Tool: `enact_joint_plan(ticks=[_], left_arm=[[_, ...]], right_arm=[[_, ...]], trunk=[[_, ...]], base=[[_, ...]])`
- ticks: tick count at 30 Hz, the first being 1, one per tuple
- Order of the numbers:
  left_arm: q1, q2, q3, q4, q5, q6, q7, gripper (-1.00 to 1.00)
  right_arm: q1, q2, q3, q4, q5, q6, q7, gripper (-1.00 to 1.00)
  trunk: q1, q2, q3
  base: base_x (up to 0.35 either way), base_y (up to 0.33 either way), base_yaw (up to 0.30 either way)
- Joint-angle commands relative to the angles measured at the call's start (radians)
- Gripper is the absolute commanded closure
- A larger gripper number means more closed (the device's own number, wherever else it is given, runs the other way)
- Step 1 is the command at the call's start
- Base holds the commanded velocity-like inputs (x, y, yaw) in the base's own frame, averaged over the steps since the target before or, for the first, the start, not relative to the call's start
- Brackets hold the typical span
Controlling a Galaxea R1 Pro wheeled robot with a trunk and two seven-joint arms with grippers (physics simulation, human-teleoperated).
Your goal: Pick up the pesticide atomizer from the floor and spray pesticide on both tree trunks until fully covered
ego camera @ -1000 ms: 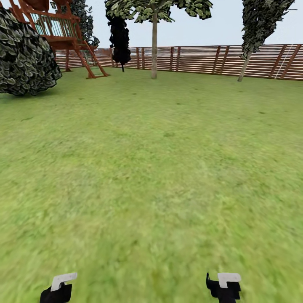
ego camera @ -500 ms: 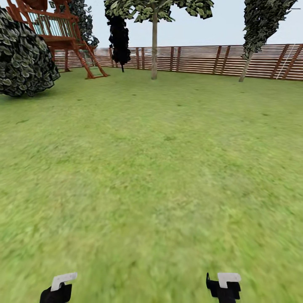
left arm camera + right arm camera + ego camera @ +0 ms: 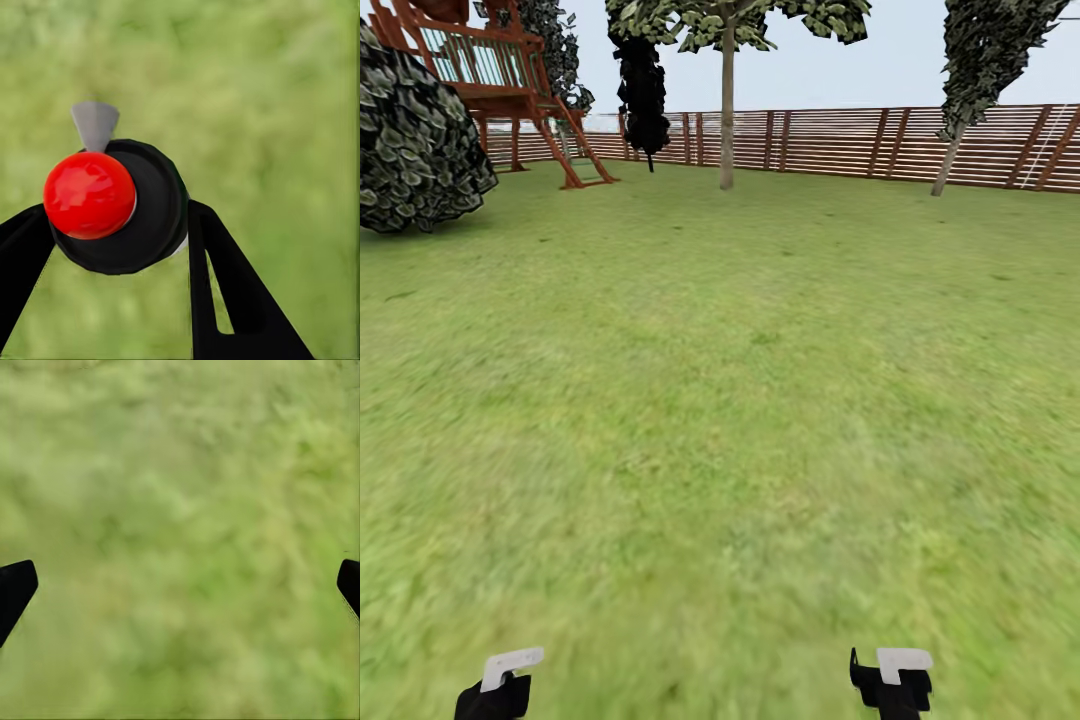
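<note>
Ahead at 12 o'clock, wide open lawn (image 3: 740, 400) runs unobstructed to the brown slat fence (image 3: 840, 142) closing off the far edge. Thin-trunked tree (image 3: 727, 100) stands at 12, just short of the fence; leaning tree (image 3: 960, 110) at 1 o'clock; dark narrow shrub (image 3: 643, 90) at 11. Round bush (image 3: 415, 140) and red play tower (image 3: 490, 70) sit at 10–11 o'clock.

Left gripper (image 3: 112, 247) is clamped on the pesticide atomizer (image 3: 124, 202) (black body, red knob, between the dark fingers (image 3: 232, 292), grass beyond). Right gripper (image 3: 180, 585) is spread wide, nothing between the fingertips, grass below. Both gripper tips show in the head view at 7 (image 3: 500, 685) and 5 (image 3: 895, 675).

Versus 1 s ago: bush sits further left and the leaning tree further right in the head view, so the camera has shifted; grippers sit the same.
</note>
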Motion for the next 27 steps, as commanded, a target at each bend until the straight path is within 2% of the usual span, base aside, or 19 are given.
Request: enact_joint_plan(ticks=[1,11,16,27], left_arm=[[0.000,0.000,0.000,0.000,0.000,0.000,0.000,1.00],[0.000,0.000,0.000,0.000,0.000,0.000,0.000,1.00],[0.000,0.000,0.000,0.000,0.000,0.000,0.000,1.00],[0.000,0.000,0.000,0.000,0.000,0.000,0.000,1.00]], right_arm=[[0.000,0.000,0.000,0.000,0.000,0.000,0.000,-1.00],[0.000,0.000,0.000,0.000,0.000,0.000,0.000,-1.00],[0.000,0.000,0.000,0.000,0.000,0.000,0.000,-1.00],[0.000,0.000,0.000,0.000,0.000,0.000,0.000,-1.00]], trunk=[[0.000,0.000,0.000],[0.000,0.000,0.000],[0.000,0.000,0.000],[0.000,0.000,0.000]], base=[[0.340,0.000,0.000],[0.339,0.000,0.004],[0.339,0.000,0.181],[0.339,0.000,0.010]])
